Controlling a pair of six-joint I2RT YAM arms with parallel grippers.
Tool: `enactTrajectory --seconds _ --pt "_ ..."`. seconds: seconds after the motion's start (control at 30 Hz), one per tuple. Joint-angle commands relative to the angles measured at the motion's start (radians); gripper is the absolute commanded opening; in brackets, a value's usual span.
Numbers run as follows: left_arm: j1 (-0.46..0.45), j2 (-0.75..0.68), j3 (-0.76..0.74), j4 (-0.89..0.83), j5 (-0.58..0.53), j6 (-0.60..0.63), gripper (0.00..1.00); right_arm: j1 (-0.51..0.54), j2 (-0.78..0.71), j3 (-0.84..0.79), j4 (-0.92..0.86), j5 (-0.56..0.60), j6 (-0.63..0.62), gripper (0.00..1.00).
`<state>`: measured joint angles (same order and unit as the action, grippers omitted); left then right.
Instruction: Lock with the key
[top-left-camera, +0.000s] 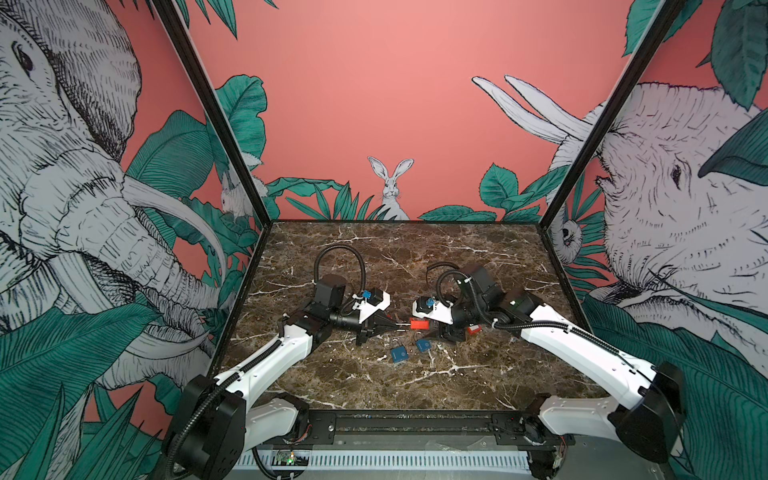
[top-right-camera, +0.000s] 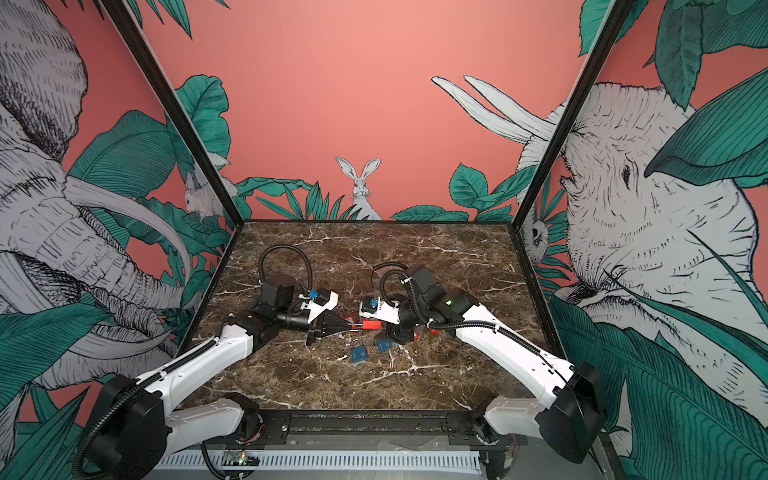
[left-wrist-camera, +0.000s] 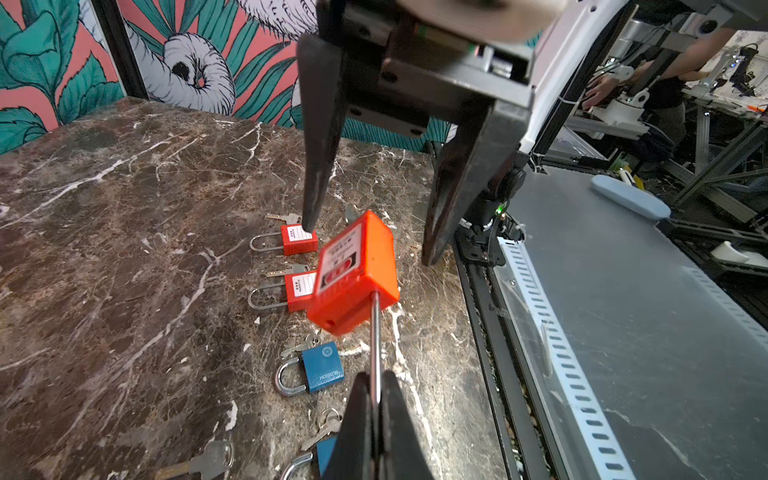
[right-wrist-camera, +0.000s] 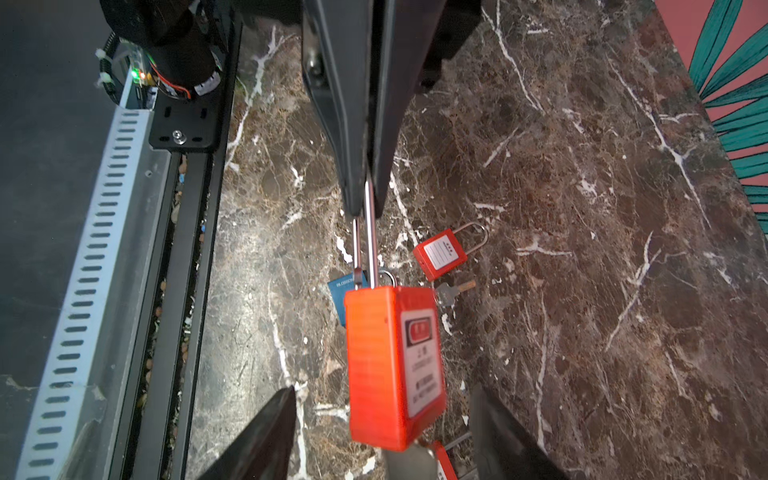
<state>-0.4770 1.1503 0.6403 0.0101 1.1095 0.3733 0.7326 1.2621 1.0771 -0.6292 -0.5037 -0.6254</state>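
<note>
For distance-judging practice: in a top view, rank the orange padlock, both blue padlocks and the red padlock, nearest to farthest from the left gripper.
1. orange padlock: shackle pinched by the left gripper.
2. left blue padlock and right blue padlock: on the table, camera side; too close to call.
3. red padlock: by the right arm, partly hidden.

Brown white-veined marble tabletop (top-left-camera: 374, 249) beneath left pincer (top-left-camera: 393, 325); pink mural wall (top-left-camera: 374, 104) with rabbit (top-left-camera: 390, 187) beyond it, elephant walls (top-left-camera: 83, 208) flanking.
</note>
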Motion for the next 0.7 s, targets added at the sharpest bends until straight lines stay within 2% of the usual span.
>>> enactTrajectory --seconds 0.0,0.33,0.47,0.67 --pt "-0.013 -0.050 -0.005 0.079 0.022 -0.027 0.00 -0.007 -0.011 0.035 -0.062 -0.015 -0.017 0.58" --pt "-0.057 -0.067 -0.003 0.068 0.005 0.002 0.00 -0.007 0.016 0.044 -0.044 -0.052 0.005 0.42" --pt "-0.067 -0.073 -0.005 0.074 -0.008 0.007 0.00 -0.006 0.013 0.049 -0.058 -0.082 -0.005 0.32" --pt "-0.085 -0.090 -0.004 0.083 -0.031 0.021 0.00 -0.008 0.025 0.063 -0.097 -0.136 -0.016 0.25"
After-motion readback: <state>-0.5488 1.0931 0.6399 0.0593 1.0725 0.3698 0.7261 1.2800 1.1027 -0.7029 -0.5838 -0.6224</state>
